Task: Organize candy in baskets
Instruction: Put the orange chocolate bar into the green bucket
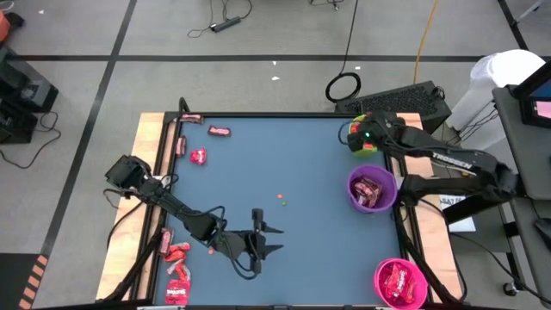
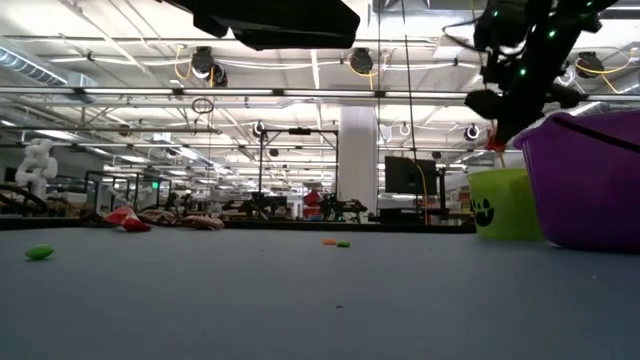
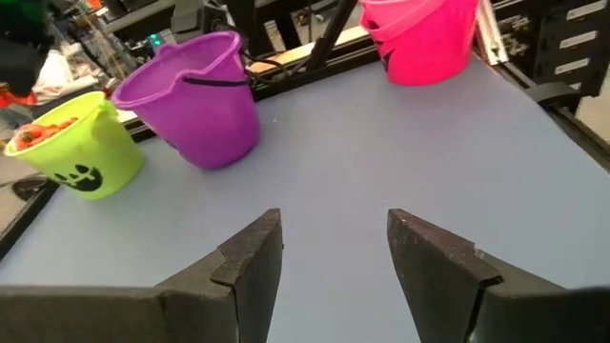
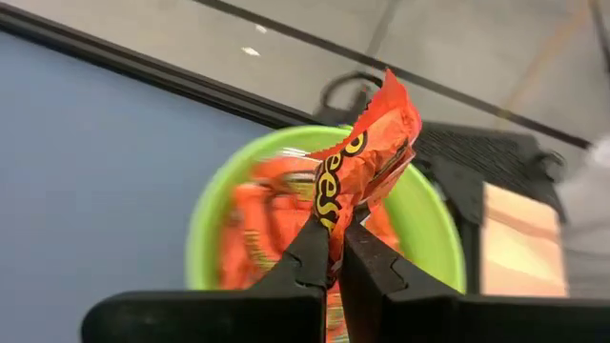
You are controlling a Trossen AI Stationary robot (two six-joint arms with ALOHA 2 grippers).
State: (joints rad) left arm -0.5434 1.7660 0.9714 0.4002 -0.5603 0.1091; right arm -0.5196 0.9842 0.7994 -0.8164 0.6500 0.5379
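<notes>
Candy drop time, basically. My right gripper (image 4: 335, 229) is pinched tight on an orange wrapped candy (image 4: 367, 143), hanging right over the lime green basket (image 4: 205, 229), which already has orange wrappers in it. Best move, I reckon, is to keep centred over the opening before letting go, since the wrapper is floppy and could catch the rim. My left gripper (image 1: 269, 240) waits well above bare blue table (image 1: 310, 164) with its fingers spread and nothing between them. Purple basket (image 1: 372, 189) and pink basket (image 1: 400, 282) hold red pieces; more red candies (image 1: 177, 251) sit along the left edge, well apart from the baskets.
</notes>
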